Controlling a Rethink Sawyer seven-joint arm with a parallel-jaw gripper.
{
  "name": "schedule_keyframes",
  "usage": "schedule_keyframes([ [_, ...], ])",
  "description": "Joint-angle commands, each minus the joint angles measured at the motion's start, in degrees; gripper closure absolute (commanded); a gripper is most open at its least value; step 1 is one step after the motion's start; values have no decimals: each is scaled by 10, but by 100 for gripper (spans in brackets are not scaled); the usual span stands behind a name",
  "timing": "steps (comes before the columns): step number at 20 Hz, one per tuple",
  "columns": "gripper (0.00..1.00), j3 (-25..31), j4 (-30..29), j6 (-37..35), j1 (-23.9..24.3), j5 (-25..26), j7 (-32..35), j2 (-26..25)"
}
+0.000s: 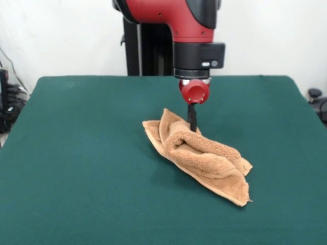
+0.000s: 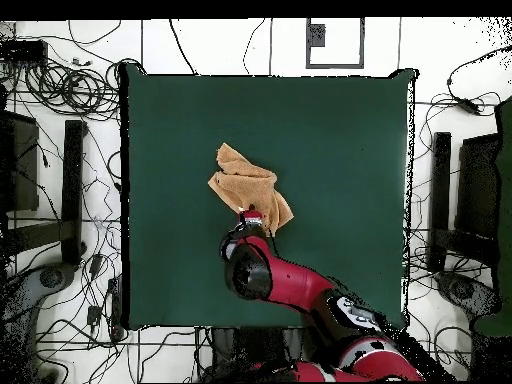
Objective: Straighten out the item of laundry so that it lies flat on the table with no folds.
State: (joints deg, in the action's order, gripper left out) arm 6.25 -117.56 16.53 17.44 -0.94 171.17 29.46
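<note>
The item of laundry [image 1: 207, 159], a tan-orange terry towel, lies crumpled in a long heap near the middle of the green table [image 1: 76, 153]. Thick folds run from its raised far-left end down to a hemmed corner at the near right. My gripper [image 1: 192, 127] comes down at a tilt onto the far side of the heap. Its black fingers [image 1: 192, 115] stand close together, shut on a bunched ridge of cloth, and the tips are buried in the fold. From overhead, the towel [image 2: 245, 185] spreads away from the gripper [image 2: 251, 216], and the arm covers the table [image 2: 340, 150] behind it.
Green cloth stretches wide on every side of the towel. Off the table, cables [image 2: 70, 85] and black stands [image 2: 72, 180] crowd the floor on both sides, and dark equipment [image 1: 317, 99] sits by the table's right edge.
</note>
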Motion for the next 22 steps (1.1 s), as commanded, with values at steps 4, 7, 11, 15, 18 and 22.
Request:
schedule_keyframes([
  [4, 0, 6, 53, 6, -17, 10, 14, -46],
  [7, 0, 6, 51, -5, -13, 11, 13, -37],
  [11, 0, 8, 52, -6, -5, 19, 10, -37],
  [15, 0, -5, 57, -21, -13, 15, 1, -35],
  [18, 100, -20, 63, -38, -23, 9, -9, -37],
  [22, 100, -37, 70, -54, -35, -3, -14, -37],
])
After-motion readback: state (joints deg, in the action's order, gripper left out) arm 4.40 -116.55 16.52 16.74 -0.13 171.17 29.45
